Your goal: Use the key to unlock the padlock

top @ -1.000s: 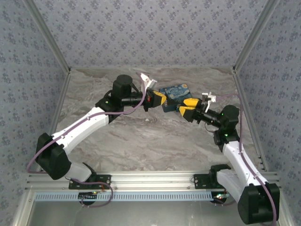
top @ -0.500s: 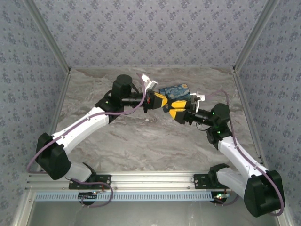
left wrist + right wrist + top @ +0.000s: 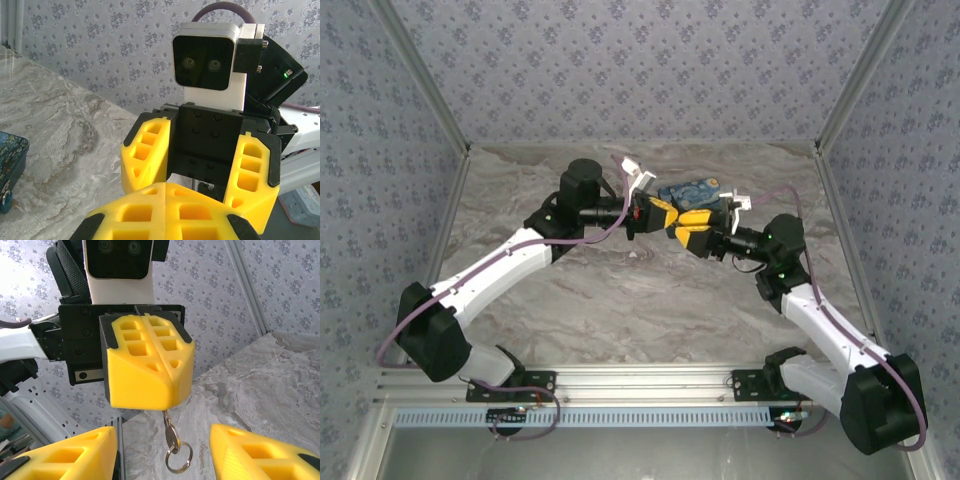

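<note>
The left gripper (image 3: 148, 390) is clamped tight, its two yellow fingers pressed flat together with no gap. It pinches the key (image 3: 170, 432) at its top. The key hangs straight down from the fingertips, thin and dark, with a small metal ring (image 3: 179, 458) looped through its lower end.

The right gripper (image 3: 200, 172) faces the left one nose to nose with its jaws spread wide and the key and ring between them. In the right wrist view its own fingers (image 3: 65, 457) stand one on either side of the hanging key, well apart from it, and the ring dangles about midway between them. Neither finger touches key or ring.

From above, the two grippers meet over the back half of the bench (image 3: 620, 300), a little right of its middle. The blue box (image 3: 690, 191) lies just behind them, near the back edge.

By count there are one key, one ring, one box and two grippers, one shut and one spread.
</note>
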Tool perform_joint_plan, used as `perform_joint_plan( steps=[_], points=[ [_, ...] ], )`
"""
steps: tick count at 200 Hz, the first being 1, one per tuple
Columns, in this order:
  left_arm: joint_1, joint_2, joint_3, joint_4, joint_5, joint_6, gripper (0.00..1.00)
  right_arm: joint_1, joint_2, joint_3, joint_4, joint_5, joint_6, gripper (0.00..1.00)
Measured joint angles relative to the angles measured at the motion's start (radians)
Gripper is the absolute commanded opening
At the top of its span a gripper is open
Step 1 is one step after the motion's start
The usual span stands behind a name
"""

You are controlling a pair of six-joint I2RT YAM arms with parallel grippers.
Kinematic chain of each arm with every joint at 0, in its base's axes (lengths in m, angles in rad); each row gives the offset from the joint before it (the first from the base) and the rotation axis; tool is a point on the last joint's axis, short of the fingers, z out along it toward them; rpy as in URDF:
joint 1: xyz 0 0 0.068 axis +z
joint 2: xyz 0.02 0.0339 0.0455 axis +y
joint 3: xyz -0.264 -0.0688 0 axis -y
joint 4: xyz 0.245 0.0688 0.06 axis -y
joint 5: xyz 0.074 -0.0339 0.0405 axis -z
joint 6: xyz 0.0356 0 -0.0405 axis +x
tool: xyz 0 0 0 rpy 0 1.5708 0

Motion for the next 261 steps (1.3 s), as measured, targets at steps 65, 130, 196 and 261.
perform_joint_plan(
  steps=[65, 130, 196, 261],
  points=[
    [0.0, 0.0, 0.0, -0.001, 0.0, 0.001, 0.0, 0.011, 0.009, 0.006, -0.024, 0.0, -0.008, 0.36],
    [0.0, 0.0, 0.0, -0.001, -0.001, 0.001, 0.0, 0.013, 0.009, 0.007, -0.043, 0.008, -0.016, 0.22],
    [0.0, 0.0, 0.0, -0.005, -0.011, 0.002, 0.0, 0.013, 0.009, 0.007, -0.063, 0.025, -0.03, 0.02],
    [0.001, 0.0, 0.0, -0.031, -0.143, -0.001, 0.74, 0.013, -0.061, 0.006, -0.235, 0.13, -0.113, 0.0]
  ],
)
